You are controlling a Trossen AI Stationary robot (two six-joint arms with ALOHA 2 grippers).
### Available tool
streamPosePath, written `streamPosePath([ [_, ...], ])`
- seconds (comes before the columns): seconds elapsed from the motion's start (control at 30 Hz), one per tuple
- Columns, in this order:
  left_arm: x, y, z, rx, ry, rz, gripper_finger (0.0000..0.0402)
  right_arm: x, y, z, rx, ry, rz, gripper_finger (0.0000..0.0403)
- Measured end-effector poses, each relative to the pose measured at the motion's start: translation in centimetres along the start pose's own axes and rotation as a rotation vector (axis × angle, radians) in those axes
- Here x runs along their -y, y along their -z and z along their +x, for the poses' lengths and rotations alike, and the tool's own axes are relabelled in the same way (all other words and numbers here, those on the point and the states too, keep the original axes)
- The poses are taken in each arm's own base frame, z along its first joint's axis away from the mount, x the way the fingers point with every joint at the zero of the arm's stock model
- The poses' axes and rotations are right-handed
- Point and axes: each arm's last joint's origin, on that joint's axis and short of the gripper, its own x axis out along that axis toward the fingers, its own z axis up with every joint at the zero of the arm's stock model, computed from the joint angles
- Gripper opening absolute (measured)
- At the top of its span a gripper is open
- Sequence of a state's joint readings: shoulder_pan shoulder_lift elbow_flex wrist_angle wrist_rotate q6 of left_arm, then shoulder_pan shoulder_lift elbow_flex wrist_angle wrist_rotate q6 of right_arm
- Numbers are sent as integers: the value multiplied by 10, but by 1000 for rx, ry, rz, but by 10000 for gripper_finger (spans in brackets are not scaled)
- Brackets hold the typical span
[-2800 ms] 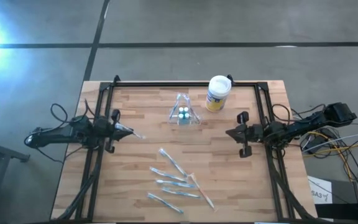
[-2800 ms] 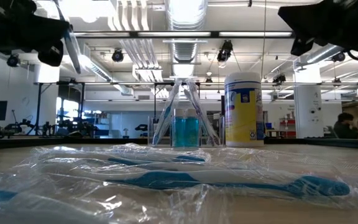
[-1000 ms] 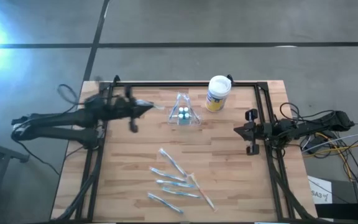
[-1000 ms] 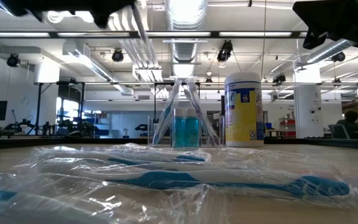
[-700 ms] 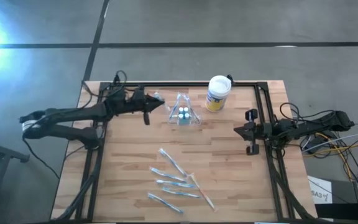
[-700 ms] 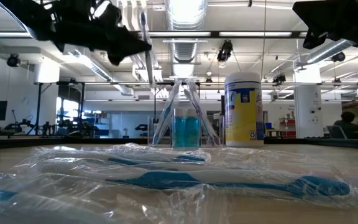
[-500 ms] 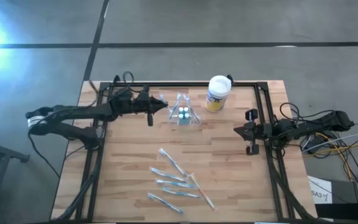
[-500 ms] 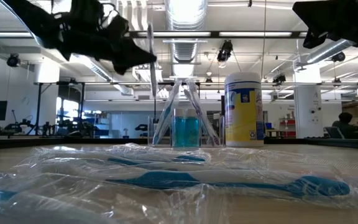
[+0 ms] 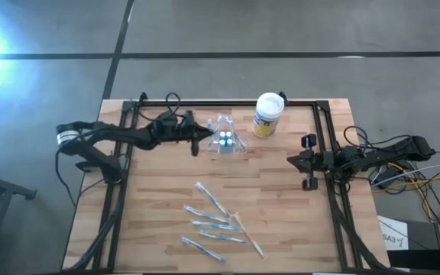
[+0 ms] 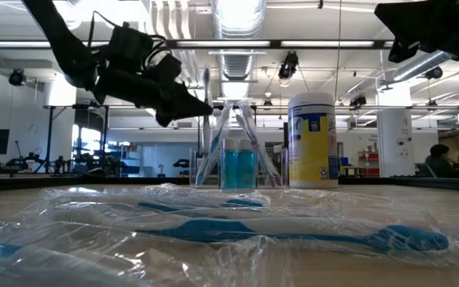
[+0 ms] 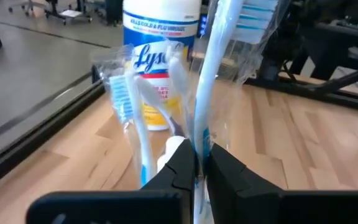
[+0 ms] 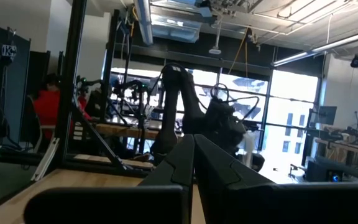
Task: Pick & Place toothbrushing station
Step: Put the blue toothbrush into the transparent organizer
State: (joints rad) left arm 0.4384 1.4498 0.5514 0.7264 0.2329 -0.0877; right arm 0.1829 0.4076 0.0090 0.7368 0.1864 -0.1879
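The toothbrushing station [image 9: 226, 140] is standing upright near the far edge of the counter [image 9: 281, 221], just beside the white-lidded canister [image 9: 267, 114] but apart from it. It is showing as a small clear plastic holder with a blue-tinted core and wrapped brushes already leaning out of it in a fan. It is looking light and thin-walled, so it will likely be tipping or sliding at a modest sideways push, and its smooth plastic is probably slippery; any hold on it would be best taken low on the body, not on the leaning brushes.

The left claw [image 9: 202, 134] is hanging just beside the station on its left, pinching a wrapped toothbrush [image 11: 219, 68] between nearly closed fingers around the middle of the brush, the bristle head pointing up. The brush is seeming light and fairly stiff, yet its film wrapper is glossy and loose, so it may be slipping or twisting in the pinch. Whether its lower end is touching the holder yet, I cannot tell.

The right claw [image 9: 304, 163] is waiting at the counter's right edge, fully closed and empty. More wrapped toothbrushes [image 9: 220, 224] are lying loose on the near part of the counter.
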Motion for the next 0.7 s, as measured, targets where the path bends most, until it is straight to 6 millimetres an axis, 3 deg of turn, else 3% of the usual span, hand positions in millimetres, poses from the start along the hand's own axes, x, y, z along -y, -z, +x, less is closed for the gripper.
streamPosePath([
  [0.7, -12, 39, 22, -76, -62, -28, 21, 0, 0, 0, 0, 0, -7, 8],
])
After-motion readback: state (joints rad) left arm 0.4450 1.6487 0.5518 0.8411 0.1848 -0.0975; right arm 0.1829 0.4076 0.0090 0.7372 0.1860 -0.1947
